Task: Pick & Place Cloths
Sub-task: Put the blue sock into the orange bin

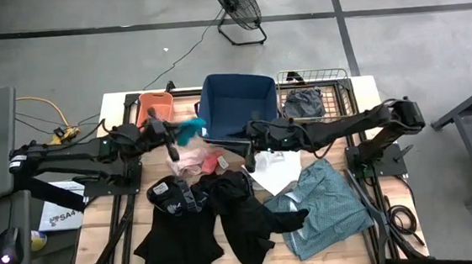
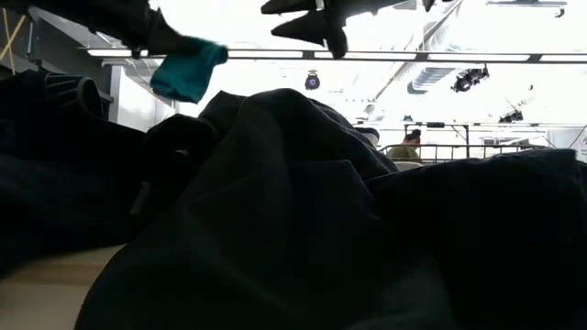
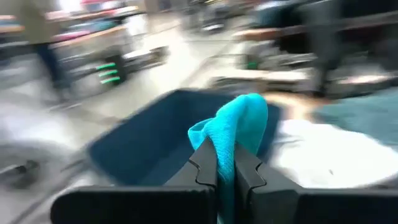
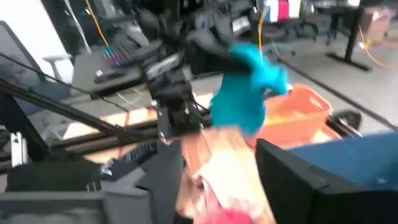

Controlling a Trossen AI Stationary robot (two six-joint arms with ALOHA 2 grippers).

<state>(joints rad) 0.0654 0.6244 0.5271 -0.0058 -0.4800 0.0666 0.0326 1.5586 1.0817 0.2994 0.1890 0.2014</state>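
My left gripper (image 1: 175, 136) is shut on a small teal cloth (image 1: 189, 131), held in the air between the orange bin (image 1: 154, 104) and the navy bin (image 1: 216, 91). My right gripper (image 1: 250, 159) hangs open with nothing between its fingers, in front of the navy bin and just right of the pink cloth (image 1: 189, 159) and a red piece (image 1: 214, 162). On the table lie black cloths (image 1: 230, 217), a white cloth (image 1: 275, 173) and a teal-grey shirt (image 1: 328, 209). The low view shows the teal cloth (image 2: 188, 71) hanging high above the black pile. My left gripper pinches a bunched part of the teal cloth (image 3: 226, 163) between its two fingers. The fingers (image 3: 205, 163) come roughly level from the table's left. The rest of the cloth (image 3: 239, 121) bulges out beyond the fingertips and hangs slack, clear of the table and the bins.
A wire bin (image 1: 334, 86) at the far right holds a grey cloth (image 1: 304, 103). The black pile (image 2: 303, 211) fills the low view near the table's front edge. A fan (image 1: 236, 5) stands on the floor behind the table. A person (image 2: 410, 142) shows far off.
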